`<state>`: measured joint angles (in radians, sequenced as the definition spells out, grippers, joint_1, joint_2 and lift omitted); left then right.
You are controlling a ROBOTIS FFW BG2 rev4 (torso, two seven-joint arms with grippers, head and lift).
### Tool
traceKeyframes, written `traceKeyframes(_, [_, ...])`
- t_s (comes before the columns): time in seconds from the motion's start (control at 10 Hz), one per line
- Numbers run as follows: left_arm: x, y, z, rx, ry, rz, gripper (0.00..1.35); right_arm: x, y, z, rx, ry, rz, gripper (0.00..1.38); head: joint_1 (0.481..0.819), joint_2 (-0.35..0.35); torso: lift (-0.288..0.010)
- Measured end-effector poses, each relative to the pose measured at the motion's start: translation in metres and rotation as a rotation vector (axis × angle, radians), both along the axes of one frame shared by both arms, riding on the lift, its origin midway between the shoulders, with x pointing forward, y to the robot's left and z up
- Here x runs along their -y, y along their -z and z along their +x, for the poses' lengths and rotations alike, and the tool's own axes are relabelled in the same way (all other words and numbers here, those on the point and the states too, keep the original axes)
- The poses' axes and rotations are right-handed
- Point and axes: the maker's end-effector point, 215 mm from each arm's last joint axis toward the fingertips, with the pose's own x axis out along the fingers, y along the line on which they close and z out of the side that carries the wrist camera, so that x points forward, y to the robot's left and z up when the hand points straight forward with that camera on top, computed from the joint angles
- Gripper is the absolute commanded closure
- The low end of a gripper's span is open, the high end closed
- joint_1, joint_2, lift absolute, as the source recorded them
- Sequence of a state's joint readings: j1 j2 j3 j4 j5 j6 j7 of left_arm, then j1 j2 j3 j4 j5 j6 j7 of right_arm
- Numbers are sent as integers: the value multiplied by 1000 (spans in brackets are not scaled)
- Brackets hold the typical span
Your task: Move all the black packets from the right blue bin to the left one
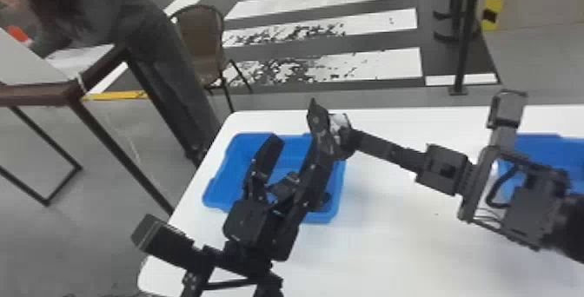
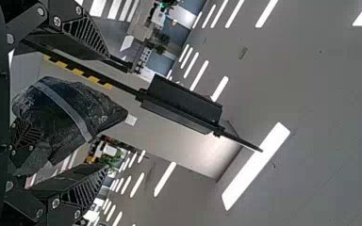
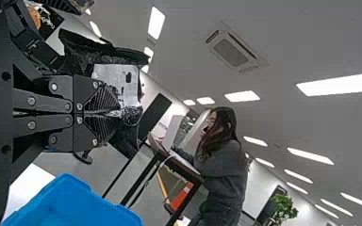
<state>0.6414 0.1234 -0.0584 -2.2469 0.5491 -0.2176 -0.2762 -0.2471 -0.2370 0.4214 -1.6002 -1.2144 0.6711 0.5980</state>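
At three o'clock from the left pincer, the black packet.
Right pincer is closed on it; left gapes wide, gripping nothing.

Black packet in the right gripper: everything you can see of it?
The black packet looks like glossy, creased plastic film, with a white label on one face and a grey strip across another. The right gripper is shut on a crumpled part, holding it up near the left blue bin. Can't tell whether the open left gripper touches it.
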Motion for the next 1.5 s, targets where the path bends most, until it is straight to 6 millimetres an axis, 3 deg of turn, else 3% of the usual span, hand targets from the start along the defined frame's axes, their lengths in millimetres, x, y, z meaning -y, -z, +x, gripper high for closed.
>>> traceKeyframes(0.4, [13, 0, 2, -7, 34, -9, 233, -7, 0, -5, -2, -17, 1, 1181, 695, 331, -140])
traceKeyframes(0.7, [17, 8, 4, -26, 43, 7, 268, -24, -2, -24, -18, -68, 20, 1181, 695, 350, -140])
traceKeyframes(0.9, [16, 16, 6, -53, 34, 28, 1237, -30, -1, -30, -27, -86, 25, 1181, 695, 350, -140])
traceKeyframes(1.1, [10, 25, 5, -97, 1, 23, 1219, -29, -2, -30, -28, -85, 31, 1181, 695, 350, -140])
traceKeyframes(1.4, [3, 12, -1, -68, -39, 39, 1219, -29, -2, -30, -31, -82, 35, 1174, 695, 350, -140])
traceKeyframes(1.5, [0, 10, -2, -63, -47, 31, 1219, -28, -2, -29, -31, -78, 40, 1113, 695, 350, -140])
